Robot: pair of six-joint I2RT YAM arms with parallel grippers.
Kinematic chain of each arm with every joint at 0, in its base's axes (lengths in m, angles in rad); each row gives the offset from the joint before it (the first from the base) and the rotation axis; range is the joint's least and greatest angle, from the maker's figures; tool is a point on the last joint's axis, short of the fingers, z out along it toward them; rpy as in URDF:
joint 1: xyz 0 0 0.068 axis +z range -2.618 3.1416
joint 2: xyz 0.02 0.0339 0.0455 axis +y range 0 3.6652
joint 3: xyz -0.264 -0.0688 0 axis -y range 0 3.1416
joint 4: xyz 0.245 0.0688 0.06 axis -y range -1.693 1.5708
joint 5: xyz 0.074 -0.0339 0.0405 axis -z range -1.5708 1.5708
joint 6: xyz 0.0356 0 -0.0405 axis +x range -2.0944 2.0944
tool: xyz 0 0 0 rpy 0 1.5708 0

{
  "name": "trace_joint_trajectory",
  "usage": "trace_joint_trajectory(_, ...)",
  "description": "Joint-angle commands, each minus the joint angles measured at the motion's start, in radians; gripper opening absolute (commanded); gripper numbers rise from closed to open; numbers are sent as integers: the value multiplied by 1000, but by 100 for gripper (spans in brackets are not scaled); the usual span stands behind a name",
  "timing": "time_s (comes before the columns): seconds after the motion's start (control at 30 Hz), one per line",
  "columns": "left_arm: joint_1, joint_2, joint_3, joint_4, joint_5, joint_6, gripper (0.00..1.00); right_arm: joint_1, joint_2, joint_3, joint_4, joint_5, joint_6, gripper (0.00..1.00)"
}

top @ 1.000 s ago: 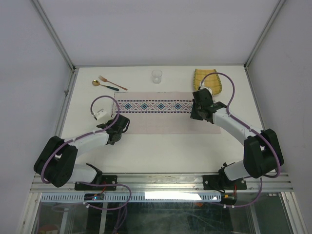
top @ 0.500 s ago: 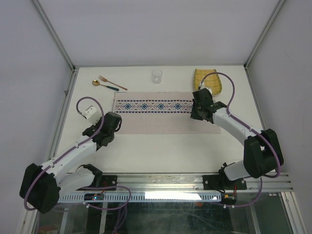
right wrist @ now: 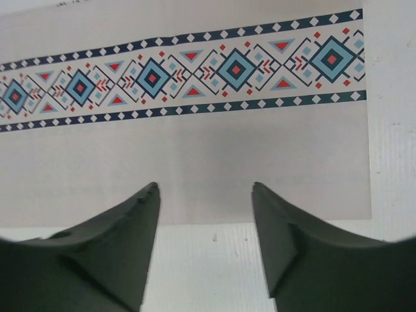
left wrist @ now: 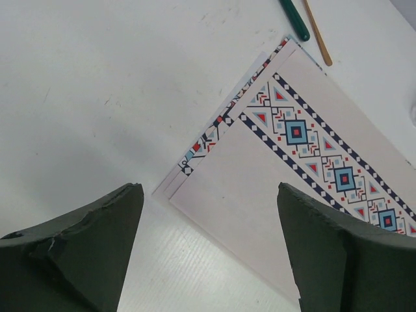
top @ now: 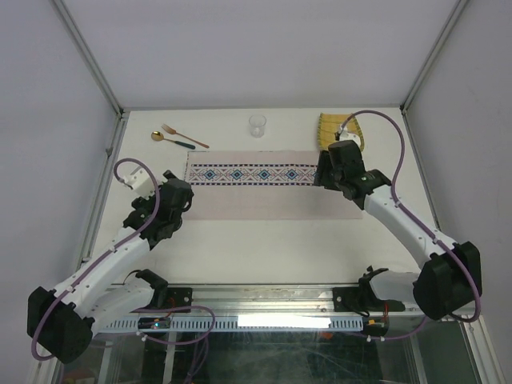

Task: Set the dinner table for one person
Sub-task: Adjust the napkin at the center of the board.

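Observation:
The dinner table [top: 264, 248] is a white top with a pale placemat [top: 264, 196] lying flat across its middle, its blue-red band along the far side. My left gripper [top: 179, 202] hovers open over the mat's near left corner [left wrist: 170, 194], its jaws [left wrist: 209, 190] wide apart and empty. My right gripper [top: 327, 178] hangs open above the mat's right end. In the right wrist view its empty jaws [right wrist: 205, 186] frame the mat's near edge [right wrist: 195, 218].
A gold spoon with a green handle [top: 171, 140] and a fork [top: 186, 136] lie at the far left. A clear glass [top: 257, 126] stands at the far middle. A yellow woven item [top: 330, 128] sits at the far right, partly behind the right arm.
Both grippers were shut at the placemat's ends and now stand open, clear of it. The left arm has drawn back to the left; the right wrist has moved slightly farther and right.

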State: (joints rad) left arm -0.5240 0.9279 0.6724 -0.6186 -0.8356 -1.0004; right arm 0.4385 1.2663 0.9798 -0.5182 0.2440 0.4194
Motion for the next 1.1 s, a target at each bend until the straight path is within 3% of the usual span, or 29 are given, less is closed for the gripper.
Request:
trace_joint_trajectory(0.0,-5,-51,41,72,9,74,93,2,-66,41,15,31,-31,68)
trace_joint_trajectory(0.07,-5,-71,37,116,54,142,99,2,-74,47,8,40,-44,75)
trace_joint_trajectory(0.27,-5,-116,32,148,98,194,99,0,-92,55,-5,30,-51,85)
trace_joint_trajectory(0.93,-5,-181,-19,157,70,203,99,-1,-111,27,1,57,-33,85)
trace_joint_trajectory(1.07,-5,-158,-25,238,88,244,99,-5,-88,34,12,53,-46,85)
